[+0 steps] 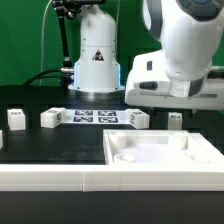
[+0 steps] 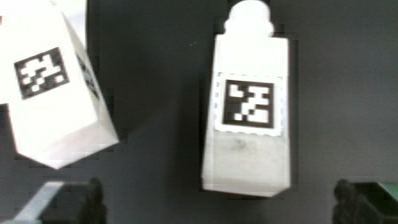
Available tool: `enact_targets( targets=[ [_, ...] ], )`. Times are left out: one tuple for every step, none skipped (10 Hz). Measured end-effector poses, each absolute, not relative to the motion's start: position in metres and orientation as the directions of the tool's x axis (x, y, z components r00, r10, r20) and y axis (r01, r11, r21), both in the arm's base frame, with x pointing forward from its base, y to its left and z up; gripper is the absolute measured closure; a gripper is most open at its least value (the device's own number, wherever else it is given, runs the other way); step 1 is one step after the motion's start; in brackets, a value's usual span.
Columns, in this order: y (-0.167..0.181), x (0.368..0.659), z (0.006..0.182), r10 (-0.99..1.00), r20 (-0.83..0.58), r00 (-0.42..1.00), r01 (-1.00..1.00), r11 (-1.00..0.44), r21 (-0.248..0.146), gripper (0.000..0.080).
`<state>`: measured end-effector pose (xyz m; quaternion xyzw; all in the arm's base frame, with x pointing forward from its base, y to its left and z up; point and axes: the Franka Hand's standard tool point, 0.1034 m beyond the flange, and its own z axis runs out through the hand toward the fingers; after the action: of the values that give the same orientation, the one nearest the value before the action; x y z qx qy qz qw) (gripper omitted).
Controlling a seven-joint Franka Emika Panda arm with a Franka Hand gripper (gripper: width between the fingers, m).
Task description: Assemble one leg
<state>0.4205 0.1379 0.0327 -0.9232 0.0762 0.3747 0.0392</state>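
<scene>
Fingers (image 2: 54, 205) of the gripper (image 2: 214, 208) stand spread wide and empty in the wrist view, one either side of the leg (image 2: 249, 110), not touching it. You see its tagged face toward the camera; a rounded peg (image 2: 249, 15) juts from one end. Judge it light, stiff, smooth plastic, likely slick: close across the long plain sides near the middle, clear of the peg. A second leg (image 2: 54, 85) lies tilted just beside it. In the exterior view the arm (image 1: 175, 40) fills the upper right, the white panel (image 1: 160, 150) the lower right.
</scene>
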Motion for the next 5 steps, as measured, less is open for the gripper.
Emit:
enact_targets(
  targets=[
    [0.138, 0.417, 0.030, -0.107, -0.745, 0.659, -0.173, -0.985, -0.012, 0.0150],
    [0.138, 0.418, 0.025, -0.110, -0.757, 0.644, -0.177, -0.984, -0.008, 0.0150],
    [0.138, 0.415, 0.021, -0.114, -0.752, 0.649, -0.179, -0.984, -0.005, 0.0150],
    [0.139, 0.410, 0.018, -0.127, -0.758, 0.640, -0.184, -0.983, 0.009, 0.0150],
    [0.140, 0.405, 0.013, -0.142, -0.762, 0.632, -0.191, -0.981, 0.025, 0.0150]
  ],
)
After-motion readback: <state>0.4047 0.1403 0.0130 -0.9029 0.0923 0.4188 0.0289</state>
